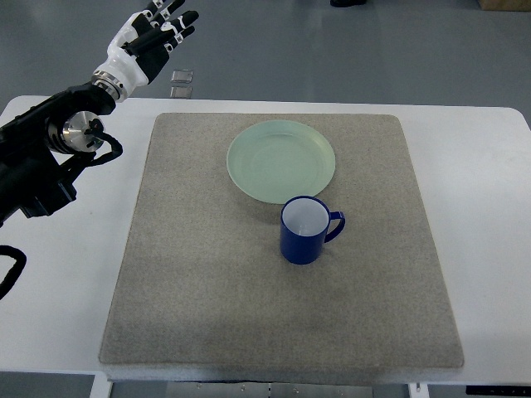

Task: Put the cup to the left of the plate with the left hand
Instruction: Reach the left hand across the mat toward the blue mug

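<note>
While the left robot hand (153,37) hovers open, the cup (304,230) sits well apart.

Bright, even overhead light, sharp focus across the frame; soft faint shadows only, a dim one left of the blue cup (306,231) on the grey mat (207,282); mild sheen on the green plate (280,160); white desk (58,315) near overexposed.

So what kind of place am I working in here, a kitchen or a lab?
Most likely a lab or test workspace, not a kitchen: a plain white table with a grey mat laid on it, bare grey floor beyond, and only a green plate and blue cup set out.
</note>
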Available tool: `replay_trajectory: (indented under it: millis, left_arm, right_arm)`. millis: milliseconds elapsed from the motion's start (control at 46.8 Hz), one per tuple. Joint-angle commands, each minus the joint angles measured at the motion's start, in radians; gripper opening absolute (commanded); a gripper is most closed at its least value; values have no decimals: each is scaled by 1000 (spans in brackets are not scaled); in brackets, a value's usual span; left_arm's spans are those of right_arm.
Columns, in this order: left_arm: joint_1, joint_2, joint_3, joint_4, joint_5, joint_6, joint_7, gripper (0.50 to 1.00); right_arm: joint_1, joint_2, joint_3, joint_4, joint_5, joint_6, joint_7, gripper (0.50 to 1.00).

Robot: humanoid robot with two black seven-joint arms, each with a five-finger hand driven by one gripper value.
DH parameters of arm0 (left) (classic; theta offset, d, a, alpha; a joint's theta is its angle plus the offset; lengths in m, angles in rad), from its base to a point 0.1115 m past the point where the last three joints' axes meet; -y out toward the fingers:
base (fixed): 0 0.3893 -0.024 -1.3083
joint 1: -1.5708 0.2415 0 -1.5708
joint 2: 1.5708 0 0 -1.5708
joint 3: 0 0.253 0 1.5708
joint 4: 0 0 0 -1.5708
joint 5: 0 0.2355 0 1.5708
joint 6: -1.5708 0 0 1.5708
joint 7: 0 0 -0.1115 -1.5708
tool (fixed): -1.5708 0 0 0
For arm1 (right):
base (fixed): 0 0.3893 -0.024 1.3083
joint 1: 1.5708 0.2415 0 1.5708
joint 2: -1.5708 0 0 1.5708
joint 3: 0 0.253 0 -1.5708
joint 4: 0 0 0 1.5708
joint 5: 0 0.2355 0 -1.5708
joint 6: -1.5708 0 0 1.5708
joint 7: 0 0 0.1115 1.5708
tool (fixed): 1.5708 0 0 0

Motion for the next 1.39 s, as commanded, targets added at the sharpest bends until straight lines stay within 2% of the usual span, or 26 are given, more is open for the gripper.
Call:
replay_trajectory:
  millis: [0, 470, 684, 834, 984, 1368]
  left_arm:
    - [0, 19, 53, -43, 1, -2, 0, 999]
    - [0, 226, 222, -395, 12, -18, 0, 999]
    - [12, 335, 302, -586, 113, -28, -2, 999]
    - [55, 349, 304, -636, 225, -46, -2, 999]
    - [101, 358, 302, -656, 345, -104, -2, 999]
    - [123, 349, 304, -654, 417, -183, -2, 999]
  right_arm:
    - [0, 0, 0, 1, 0, 0, 0, 932]
    - [0, 0, 0, 1, 0, 0, 0, 932]
    - [0, 0, 0, 0, 0, 0, 0, 932]
    - [0, 0, 0, 1, 0, 0, 0, 932]
    - [0, 0, 0, 0, 0, 0, 0, 932]
    - [0, 0, 0, 0, 0, 0, 0, 932]
